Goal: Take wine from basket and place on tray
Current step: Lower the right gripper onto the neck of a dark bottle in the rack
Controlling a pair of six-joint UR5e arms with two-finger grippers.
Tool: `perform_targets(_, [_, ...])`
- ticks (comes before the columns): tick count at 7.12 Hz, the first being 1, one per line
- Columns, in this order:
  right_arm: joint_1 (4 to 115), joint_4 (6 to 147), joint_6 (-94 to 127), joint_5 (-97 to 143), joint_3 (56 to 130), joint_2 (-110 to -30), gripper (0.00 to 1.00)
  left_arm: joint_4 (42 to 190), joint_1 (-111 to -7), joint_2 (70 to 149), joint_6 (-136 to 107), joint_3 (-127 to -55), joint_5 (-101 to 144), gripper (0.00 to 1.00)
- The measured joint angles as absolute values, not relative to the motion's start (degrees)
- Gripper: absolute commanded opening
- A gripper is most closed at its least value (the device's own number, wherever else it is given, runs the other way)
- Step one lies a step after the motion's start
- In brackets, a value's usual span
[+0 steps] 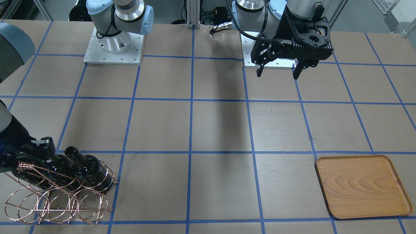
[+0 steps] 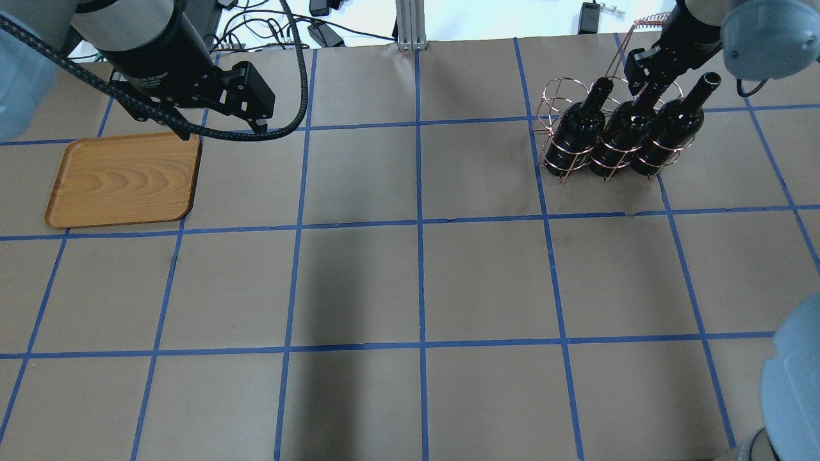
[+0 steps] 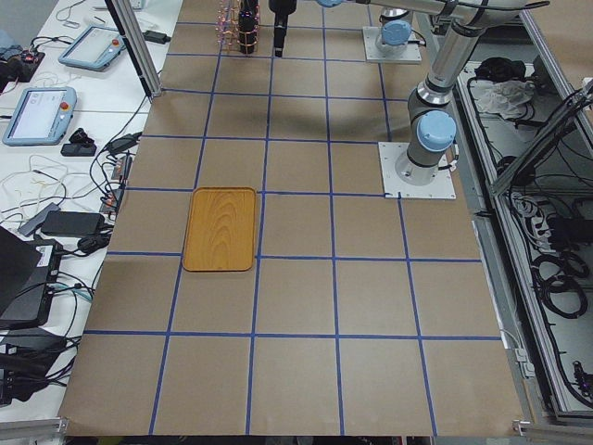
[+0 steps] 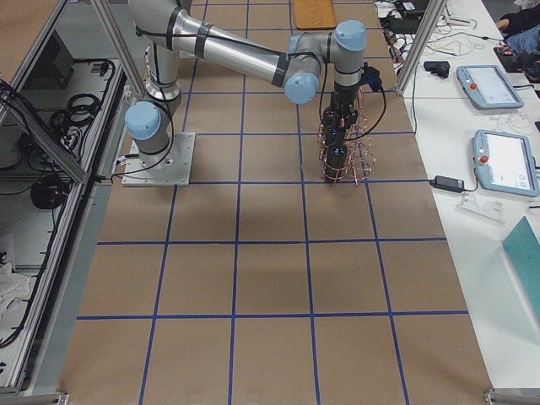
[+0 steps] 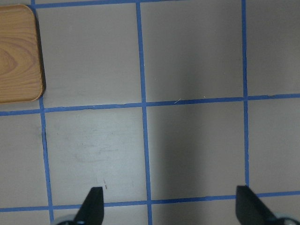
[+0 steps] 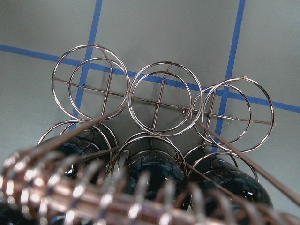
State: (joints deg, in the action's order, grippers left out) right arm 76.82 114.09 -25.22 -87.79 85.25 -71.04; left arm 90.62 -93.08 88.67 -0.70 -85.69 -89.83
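Note:
Three glossy black wine bottles stand in the copper wire basket (image 2: 552, 96) at the far right of the overhead view. My right gripper (image 2: 644, 77) is down at the neck of the middle bottle (image 2: 618, 137), beside the basket's twisted handle. Its fingers are hidden, so I cannot tell whether it is shut. The right wrist view shows the basket's hoops (image 6: 161, 98) and the bottle shoulders (image 6: 157, 171) from above. My left gripper (image 2: 224, 131) is open and empty, held above the table beside the wooden tray (image 2: 122, 179), which has nothing on it.
The other two bottles (image 2: 573, 131) (image 2: 669, 128) flank the middle one closely. The basket's front row of hoops (image 1: 58, 204) holds nothing. Blue tape gridlines cross the brown table. Operator desks with tablets and cables lie past the far edge (image 4: 498, 160).

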Motion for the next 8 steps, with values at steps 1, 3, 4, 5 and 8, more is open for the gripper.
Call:
perform_targets(1, [76.8, 113.9, -25.2, -87.8, 85.3, -71.0, 0.55, 90.6, -93.1, 88.7, -0.7, -85.7, -89.8, 1.0])
perform_targets(3, [76.8, 113.6, -25.2, -87.9, 85.3, -71.0, 0.0, 90.6, -93.1, 88.7, -0.7, -85.7, -89.8, 1.0])
perform_targets(4, [76.8, 113.4, -25.2, -87.9, 85.3, -71.1, 0.0, 90.6, -93.1, 88.7, -0.7, -85.7, -89.8, 1.0])
perform_targets(5, [76.9, 113.1, -25.2, -87.9, 85.3, -71.3, 0.0, 90.6, -93.1, 88.7, -0.7, -85.7, -89.8, 1.0])
perform_targets(8, [77.0, 111.9, -25.5, -87.9, 85.1, -71.5, 0.72, 90.6, -93.1, 88.6, -0.7, -85.7, -89.8, 1.0])
